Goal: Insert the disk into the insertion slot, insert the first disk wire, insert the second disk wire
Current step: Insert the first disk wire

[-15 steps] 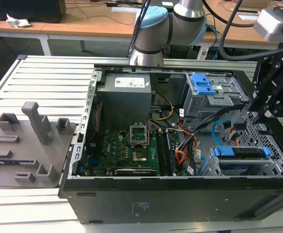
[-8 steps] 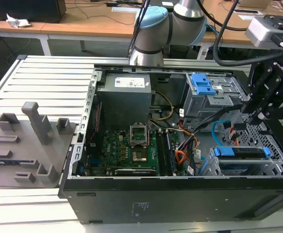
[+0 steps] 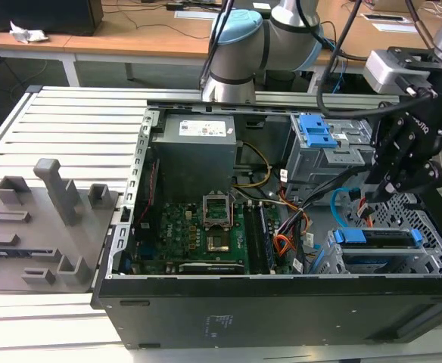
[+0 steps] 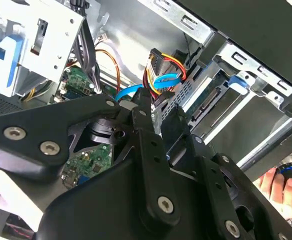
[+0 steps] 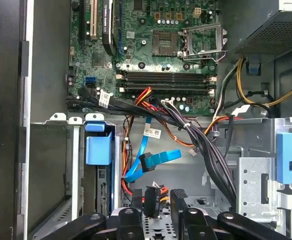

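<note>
Second disk wire [image 5: 166,156]: flat, light-blue, looping, black plug.

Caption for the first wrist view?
Gripper at the multicoloured wire bundle's small black plug, beside the looping light-blue flat cable; blue-framed hard drive seated in silver cage.

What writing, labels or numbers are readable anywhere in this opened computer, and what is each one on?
On the grey metal power supply box, a white sticker: print too small to read.
On the black cable bundle, a white tag: too small to read.
On the black case side, a pale marking: unreadable.
</note>
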